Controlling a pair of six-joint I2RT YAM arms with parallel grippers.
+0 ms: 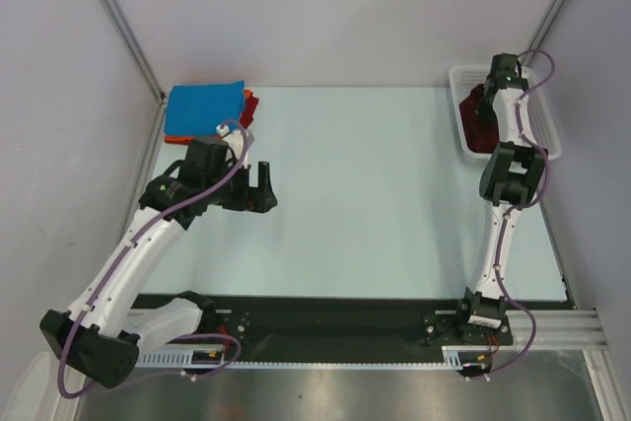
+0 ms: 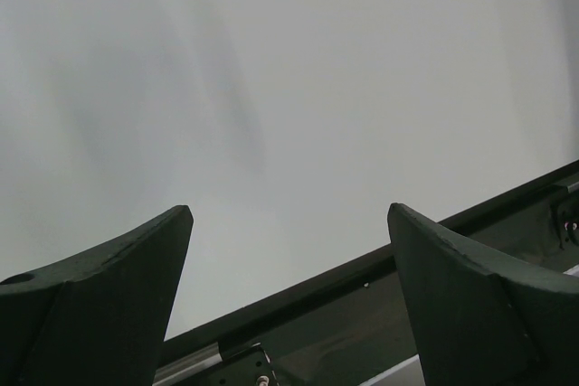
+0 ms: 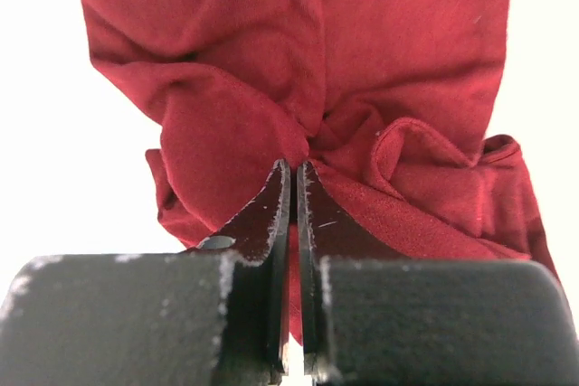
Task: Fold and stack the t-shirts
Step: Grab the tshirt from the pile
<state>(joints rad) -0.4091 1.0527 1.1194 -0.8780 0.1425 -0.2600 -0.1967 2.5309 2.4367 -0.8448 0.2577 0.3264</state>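
A crumpled dark maroon t-shirt (image 3: 298, 70) fills the right wrist view, and my right gripper (image 3: 295, 165) is shut on a pinch of its cloth. From above, that gripper (image 1: 490, 98) reaches down into the white mesh basket (image 1: 456, 77) at the far right, where the maroon t-shirt (image 1: 477, 105) lies. A folded bright blue t-shirt (image 1: 203, 109) rests at the far left on top of an orange-red t-shirt (image 1: 250, 105), of which only an edge shows. My left gripper (image 1: 263, 187) hangs open over the table near that stack; between its fingers (image 2: 136, 287) there is nothing.
The pale table (image 1: 365, 194) is bounded by walls at the back and both sides. A black rail (image 1: 335, 327) with the arm bases runs along the near edge. The basket stands against the right wall.
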